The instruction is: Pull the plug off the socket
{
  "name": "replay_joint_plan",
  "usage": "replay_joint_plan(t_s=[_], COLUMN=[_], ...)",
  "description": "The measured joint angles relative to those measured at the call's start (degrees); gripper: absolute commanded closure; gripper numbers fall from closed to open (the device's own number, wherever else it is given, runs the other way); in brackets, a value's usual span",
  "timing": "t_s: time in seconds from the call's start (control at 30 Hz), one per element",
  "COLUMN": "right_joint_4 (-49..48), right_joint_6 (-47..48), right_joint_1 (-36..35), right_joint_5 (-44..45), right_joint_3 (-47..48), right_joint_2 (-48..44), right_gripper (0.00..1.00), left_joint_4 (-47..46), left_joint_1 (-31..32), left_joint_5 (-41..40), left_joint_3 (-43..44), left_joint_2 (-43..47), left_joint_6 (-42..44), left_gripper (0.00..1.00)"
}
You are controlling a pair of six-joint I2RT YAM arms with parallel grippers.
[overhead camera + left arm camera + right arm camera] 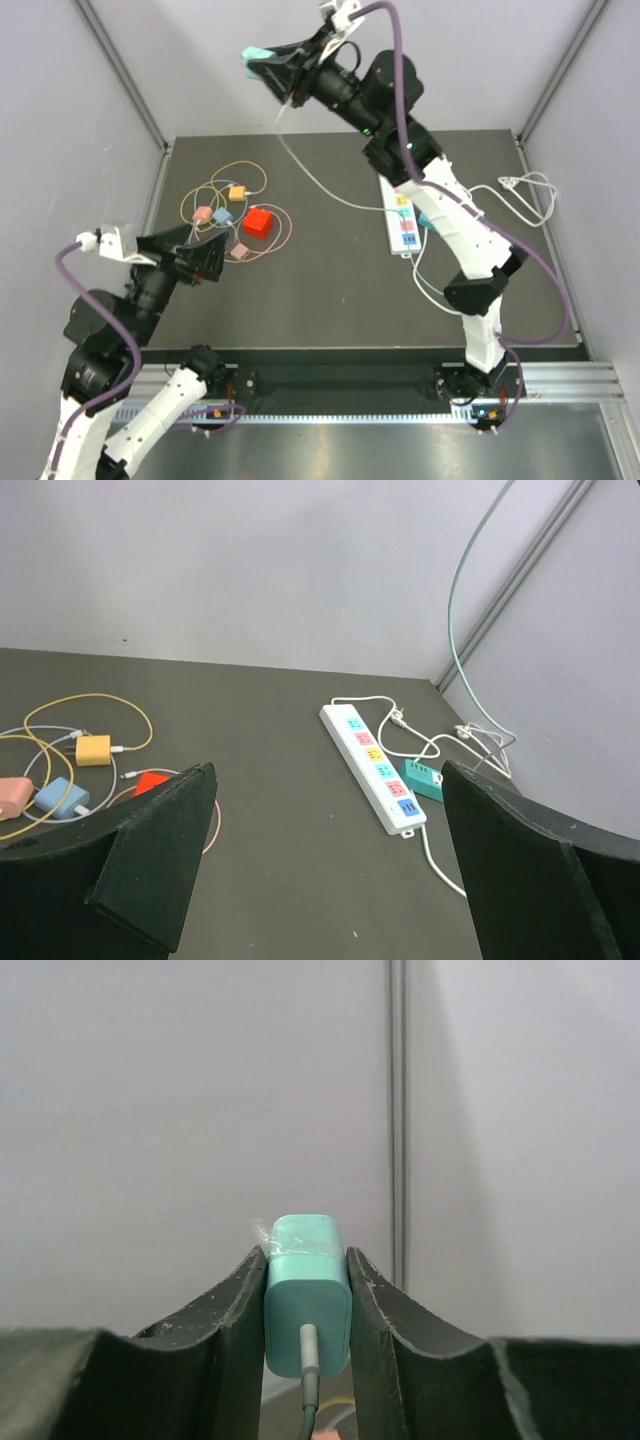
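The pulling looks done: the right gripper is clamped tight on the teal plug and holds it high in the air, well clear of the power strip, with its cable trailing down to the table. No socket on the strip shows a plug. The left gripper hangs wide open and empty. Setting the plug down may remain.

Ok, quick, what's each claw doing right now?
Left claw: open, holding nothing.
Right claw: closed on the teal plug, held up in the air.
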State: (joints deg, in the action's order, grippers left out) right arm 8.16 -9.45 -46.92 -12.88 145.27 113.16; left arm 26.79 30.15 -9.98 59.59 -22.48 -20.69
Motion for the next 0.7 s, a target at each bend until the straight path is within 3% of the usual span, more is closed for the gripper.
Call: replay_joint_plan(t_s=[0.17, 0.33, 0.5, 0.7], right_joint_4=[-9.51, -15.3, -15.89, -12.17], right_joint_6=[2.89, 4.39, 6.05, 8.31], right_joint_1=[-5.68, -5.42, -5.22, -5.42], right_joint_5=[6.16, 10.05, 10.08, 8.44], right_joint_3=[2.67, 2.75, -2.6, -10.03], right_joint_2=[2.54, 4.04, 6.95, 16.59], right_gripper=[1.0, 1.0, 1.0, 1.0], left_joint_4=[2.91, 5.42, 8.44, 11.8], left_joint_1=[0.0, 0.0, 0.0, 0.0], left_joint_5=[-0.46, -1.73, -2.84, -3.65], left_joint_3=[-0.04, -1.49, -2.49, -2.91], left_joint_2=[4.11, 7.63, 10.23, 13.18], left_joint_6=[-0.11, -0.22, -0.96, -3.58], left_gripper=[0.01, 0.01, 0.01, 0.01])
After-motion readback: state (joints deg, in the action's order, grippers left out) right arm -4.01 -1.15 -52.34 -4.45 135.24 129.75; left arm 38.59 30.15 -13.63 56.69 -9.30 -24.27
